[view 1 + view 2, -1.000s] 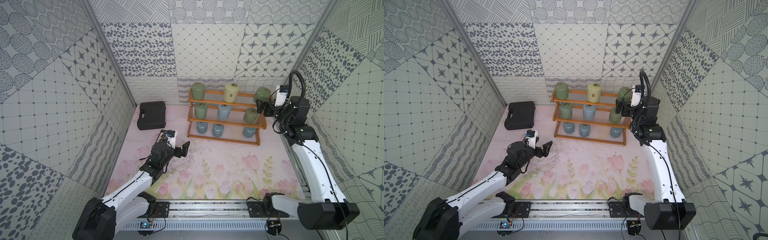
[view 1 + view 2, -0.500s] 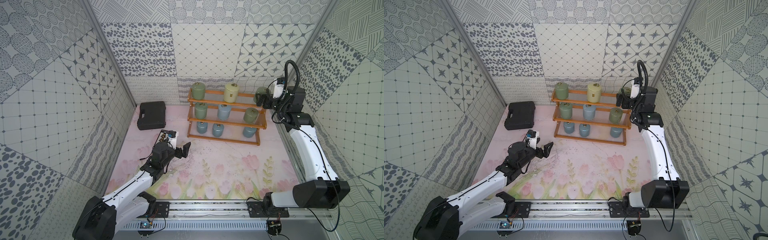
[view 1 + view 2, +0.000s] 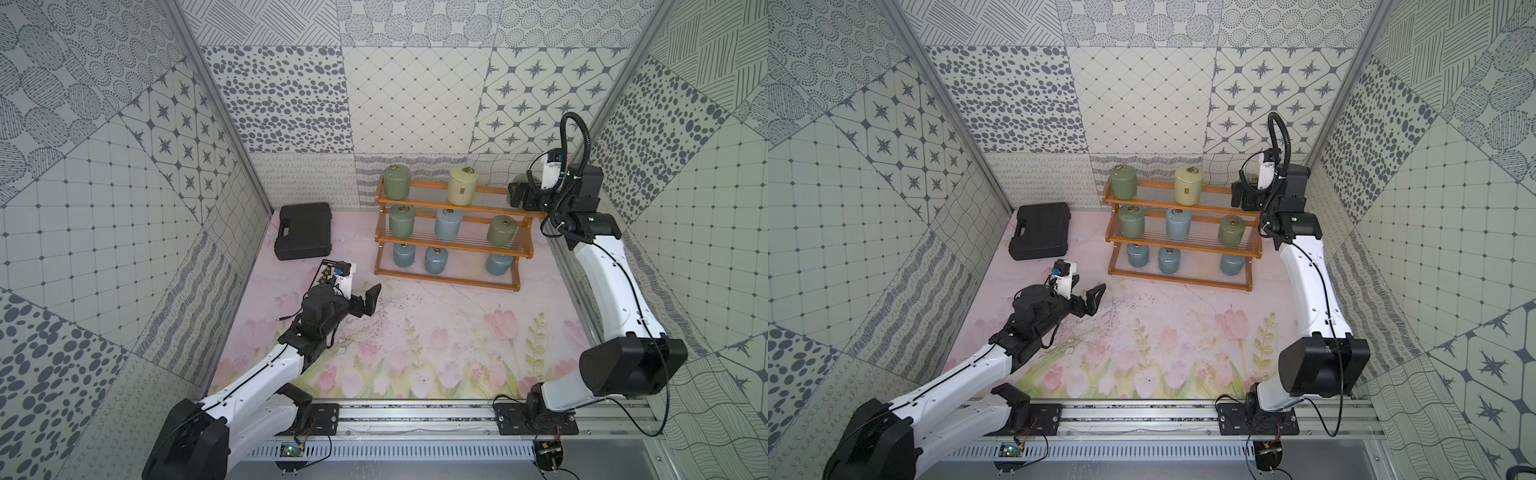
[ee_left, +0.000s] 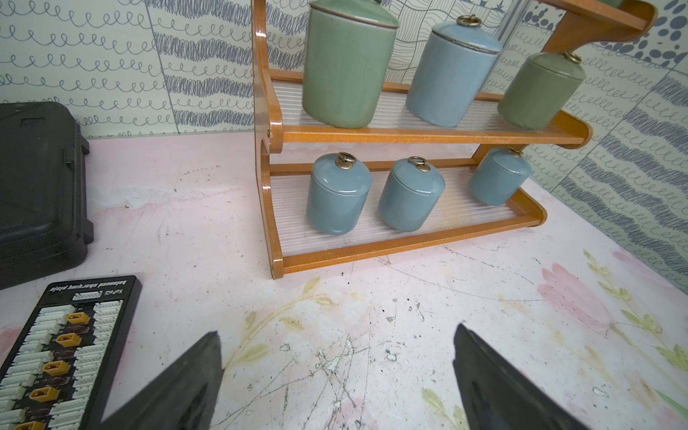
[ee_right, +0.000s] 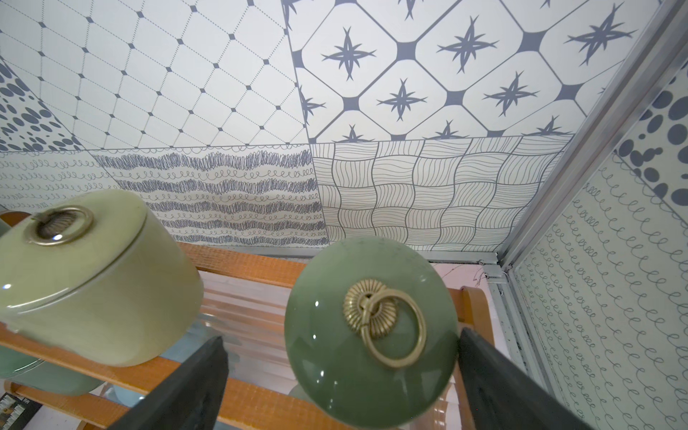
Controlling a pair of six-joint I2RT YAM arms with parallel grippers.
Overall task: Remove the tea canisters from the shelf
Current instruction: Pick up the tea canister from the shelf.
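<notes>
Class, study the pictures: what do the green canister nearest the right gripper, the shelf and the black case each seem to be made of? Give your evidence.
Green canister: likely glazed ceramic; glossy, sharp highlights, brass-looking ring.
Shelf: varnished wood frame, grain visible; slats look like clear ribbed plastic or thin wire, unclear.
Black case: matte moulded plastic, probably.

I am looking at a black case [image 3: 305, 230] lying flat and closed in the far left corner of the floral mat [image 3: 436, 340], sitting close to the patterned walls [image 3: 415, 104]. Nearer to me, a black charging board [image 4: 63, 346] with white sockets and yellow plugs is resting flat, a strip of mat showing between them. Scratches and dark specks are marking the mat. A metal rail [image 3: 415, 417] is running along its near edge.
</notes>
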